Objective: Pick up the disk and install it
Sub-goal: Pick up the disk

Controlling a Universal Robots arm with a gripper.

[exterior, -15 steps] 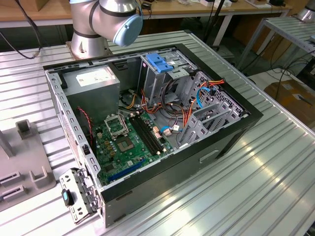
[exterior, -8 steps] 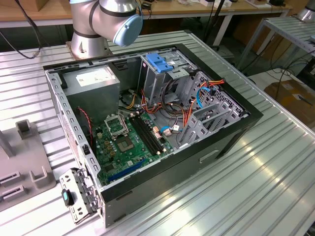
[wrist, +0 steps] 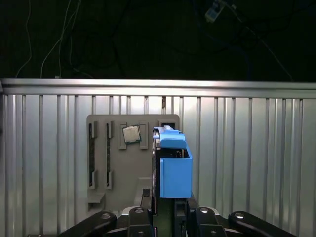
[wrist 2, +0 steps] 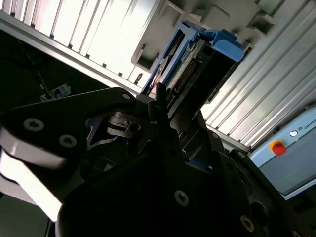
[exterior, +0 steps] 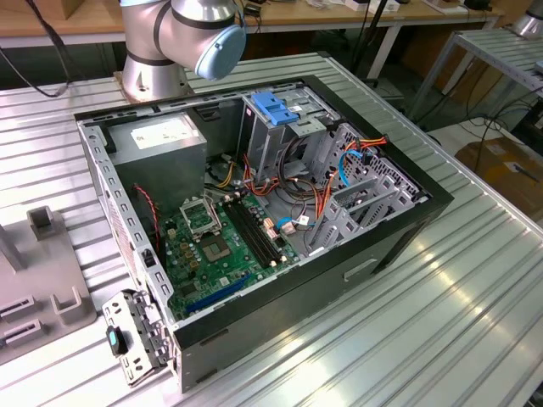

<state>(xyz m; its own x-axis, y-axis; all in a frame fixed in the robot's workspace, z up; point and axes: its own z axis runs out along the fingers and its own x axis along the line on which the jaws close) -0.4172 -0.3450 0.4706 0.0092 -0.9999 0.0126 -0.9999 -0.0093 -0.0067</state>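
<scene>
Holds disk point(wrist: 175, 170) edge-on, pinched in pincer point(wrist: 165, 215), blue rail showing; hangs near grey holder tray point(wrist: 101, 148) bearing processor chip point(wrist: 131, 134), on ribbed desk point(wrist: 247, 148).

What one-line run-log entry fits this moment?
claw: shut on disk | disk: edge-on, at grey holder | case: open, disk not installed

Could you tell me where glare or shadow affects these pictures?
Exterior view: even light, soft sheen on the table. Second wrist view: the gripper in deep shadow, the table blown white. First wrist view: the disk well lit, only the top strip black.
</scene>
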